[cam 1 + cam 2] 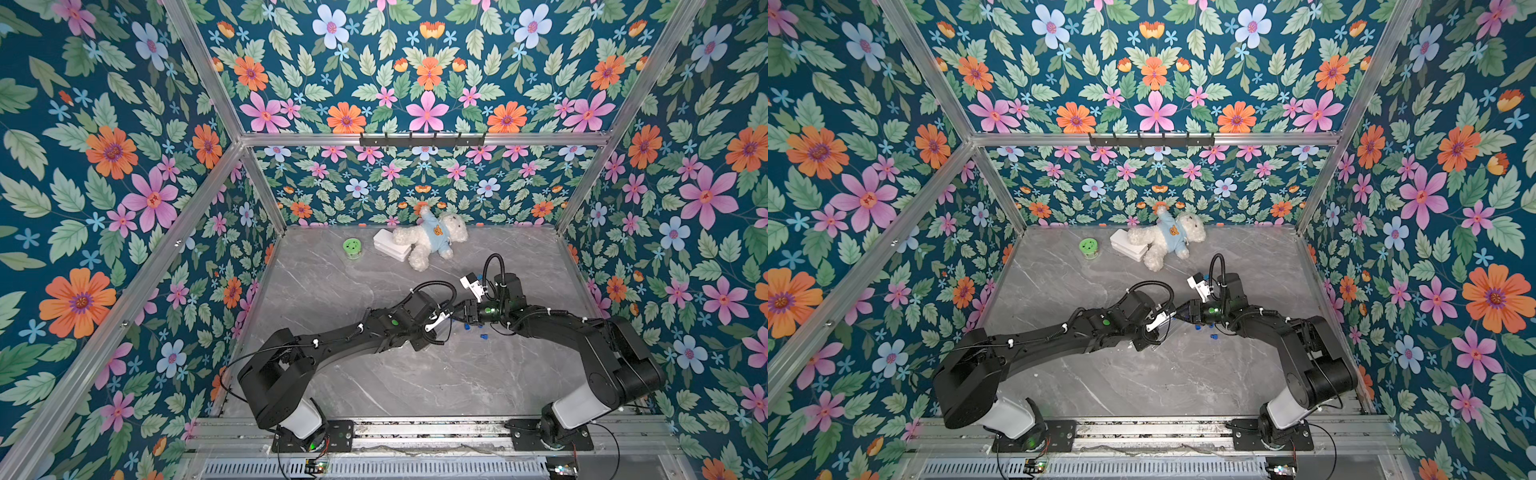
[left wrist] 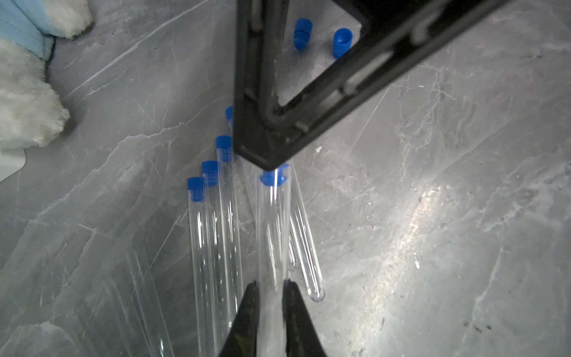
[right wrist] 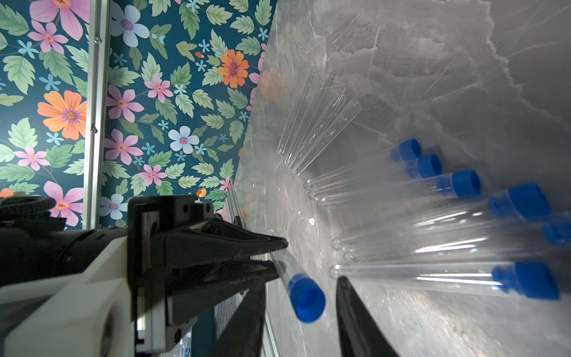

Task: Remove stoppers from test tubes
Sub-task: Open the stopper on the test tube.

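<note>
My left gripper (image 2: 270, 282) is shut on a clear test tube (image 2: 273, 235), held above the table; it shows too in the top view as left gripper (image 1: 446, 313). A blue stopper (image 3: 306, 298) plugs that tube's end. My right gripper (image 3: 301, 279) stands open around this stopper, with a small gap on each side. One of its fingers (image 2: 309, 102) shows over the stopper (image 2: 273, 178) in the left wrist view. Several stoppered tubes (image 2: 224, 148) (image 3: 463, 184) lie side by side on the marble. Unplugged tubes (image 3: 318, 123) (image 2: 306, 247) lie near them.
Two loose stoppers (image 2: 302, 32) (image 1: 467, 327) lie on the marble under the right arm. At the back stand a white teddy bear (image 1: 430, 239), a white box (image 1: 390, 245) and a round green lid (image 1: 352, 247). Floral walls close in three sides.
</note>
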`<state>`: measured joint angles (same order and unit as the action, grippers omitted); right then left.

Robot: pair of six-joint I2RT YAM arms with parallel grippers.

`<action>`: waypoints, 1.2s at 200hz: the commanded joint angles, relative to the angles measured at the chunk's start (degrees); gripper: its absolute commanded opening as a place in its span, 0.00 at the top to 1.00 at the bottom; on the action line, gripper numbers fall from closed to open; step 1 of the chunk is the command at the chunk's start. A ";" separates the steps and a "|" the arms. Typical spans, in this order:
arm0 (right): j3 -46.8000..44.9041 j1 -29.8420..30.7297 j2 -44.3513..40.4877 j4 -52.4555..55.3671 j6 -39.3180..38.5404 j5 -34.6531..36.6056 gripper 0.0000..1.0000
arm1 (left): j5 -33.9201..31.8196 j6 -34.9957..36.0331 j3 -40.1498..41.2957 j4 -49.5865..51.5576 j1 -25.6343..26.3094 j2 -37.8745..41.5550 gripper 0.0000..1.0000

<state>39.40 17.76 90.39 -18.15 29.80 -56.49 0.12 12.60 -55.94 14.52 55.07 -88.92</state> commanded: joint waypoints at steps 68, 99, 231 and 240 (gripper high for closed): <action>1.11 0.76 1.46 -0.92 0.17 -1.88 0.68 | 0.17 1.15 0.33 -1.43 0.01 0.51 0.99; 1.16 0.87 1.61 -0.57 0.00 -1.91 0.72 | 0.02 1.26 0.35 -1.41 0.03 0.57 1.00; 1.37 1.04 1.48 -0.04 -0.30 -2.21 0.92 | -0.56 1.26 0.66 -1.76 -0.03 0.65 1.00; 1.38 1.12 1.46 0.14 -0.44 -2.19 0.92 | -0.55 1.24 0.66 -1.86 0.02 0.60 1.00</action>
<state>40.34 18.59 91.88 -17.76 29.78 -57.34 -0.10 13.41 -55.31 14.17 55.07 -88.58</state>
